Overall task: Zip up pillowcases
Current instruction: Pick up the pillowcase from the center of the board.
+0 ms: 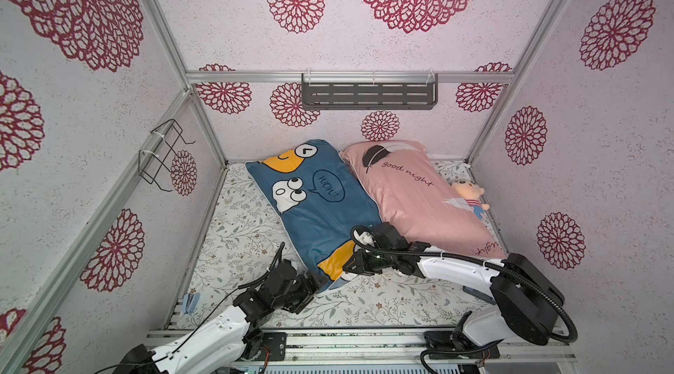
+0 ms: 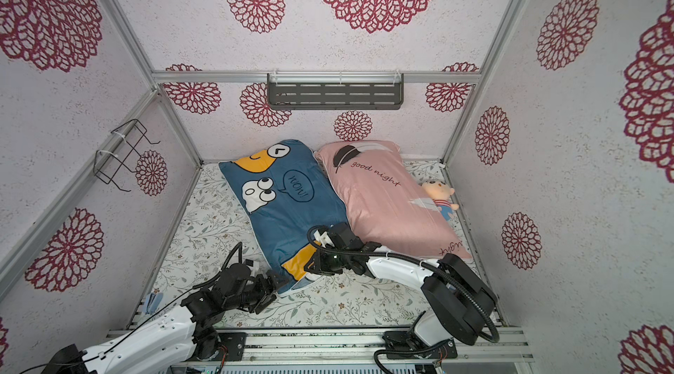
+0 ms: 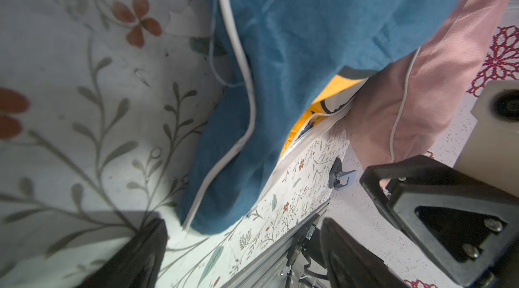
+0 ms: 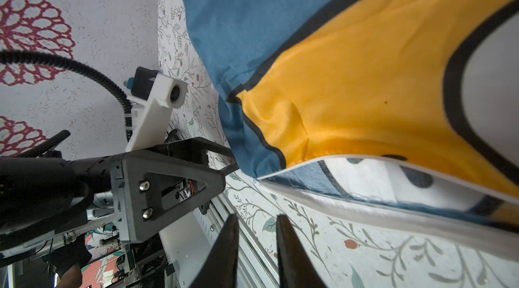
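Note:
The blue pillowcase (image 1: pixel 321 215) (image 2: pixel 291 215) with cartoon faces lies slanted on the bed, and the pink "good night" pillowcase (image 1: pixel 412 200) (image 2: pixel 383 200) lies along its right side. My left gripper (image 1: pixel 314 282) (image 3: pixel 244 233) is open wide at the blue pillowcase's (image 3: pixel 280 47) near corner, which sits just ahead of the fingers. My right gripper (image 1: pixel 348 268) (image 4: pixel 257 219) hovers at the near end by the yellow patch (image 4: pixel 365 90), its jaws narrowly apart with only bedsheet between them. The mouth (image 4: pixel 379 182) of the blue pillowcase gapes along that end.
A plush doll (image 1: pixel 470 195) lies against the right wall beside the pink pillowcase. A grey shelf (image 1: pixel 368 95) hangs on the back wall and a wire rack (image 1: pixel 164 153) on the left wall. A small blue clip (image 1: pixel 191 301) sits at the floral sheet's (image 1: pixel 237 230) front left.

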Robot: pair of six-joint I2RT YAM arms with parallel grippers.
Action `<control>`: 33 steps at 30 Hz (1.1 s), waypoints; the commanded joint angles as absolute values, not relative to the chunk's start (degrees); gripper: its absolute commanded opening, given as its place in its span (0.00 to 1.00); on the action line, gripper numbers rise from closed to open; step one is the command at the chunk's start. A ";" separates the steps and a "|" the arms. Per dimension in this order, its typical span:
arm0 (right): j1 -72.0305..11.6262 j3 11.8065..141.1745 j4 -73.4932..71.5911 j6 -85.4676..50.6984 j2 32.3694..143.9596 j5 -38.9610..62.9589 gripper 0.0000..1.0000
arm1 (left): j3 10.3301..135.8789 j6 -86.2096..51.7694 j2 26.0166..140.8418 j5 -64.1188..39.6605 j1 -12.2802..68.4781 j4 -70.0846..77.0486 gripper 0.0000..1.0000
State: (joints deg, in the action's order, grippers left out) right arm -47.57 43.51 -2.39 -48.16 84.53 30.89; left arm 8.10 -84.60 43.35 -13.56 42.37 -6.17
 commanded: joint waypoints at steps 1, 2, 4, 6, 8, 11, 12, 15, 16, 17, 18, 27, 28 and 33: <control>-46.33 43.98 -2.80 -47.91 82.93 31.37 0.26 | 4.60 -89.64 41.48 -8.54 45.43 -5.58 0.91; -46.02 43.96 -2.51 -47.66 82.56 31.31 0.25 | 3.20 -90.92 41.17 -7.14 46.61 -3.71 0.91; -45.71 43.90 -2.29 -47.63 82.05 31.12 0.25 | 1.53 -92.49 41.13 -5.14 48.30 -1.33 0.86; -45.70 43.82 -2.45 -47.76 82.08 30.98 0.25 | 1.74 -92.18 41.85 -4.32 49.16 -1.43 0.79; -45.83 43.64 -3.14 -48.31 82.42 31.23 0.25 | 2.26 -91.35 43.14 -3.96 49.40 -1.67 0.69; -46.18 43.35 -3.52 -48.56 82.60 31.29 0.24 | 2.26 -90.72 44.49 -3.51 49.48 -1.29 0.55; -46.23 43.25 -3.43 -48.61 82.53 31.31 0.25 | 2.28 -90.70 44.68 -3.48 49.47 -1.11 0.51; -46.72 42.89 -3.50 -48.88 82.69 31.54 0.24 | 2.91 -90.07 45.14 -3.36 49.48 -1.68 0.39; -46.99 42.80 -3.67 -48.87 82.99 31.76 0.24 | 3.39 -89.62 45.30 -2.76 49.47 -2.53 0.39; -47.31 42.83 -3.98 -48.95 83.38 32.10 0.24 | 4.09 -88.96 45.48 -2.32 49.37 -3.39 0.37; -47.58 42.84 -4.33 -48.96 83.83 32.45 0.24 | 4.42 -88.57 45.73 -2.07 49.26 -3.69 0.36; -49.47 43.30 -3.96 -47.43 87.07 35.24 0.23 | 6.23 -86.48 48.04 -1.99 48.30 -2.91 0.61; -49.64 43.12 -3.87 -47.20 87.11 35.29 0.23 | 6.07 -86.64 48.59 -2.30 48.24 -2.04 0.54; -50.66 42.24 -5.63 -47.75 87.81 36.03 0.23 | 7.28 -85.44 51.87 -3.22 48.17 -0.33 0.29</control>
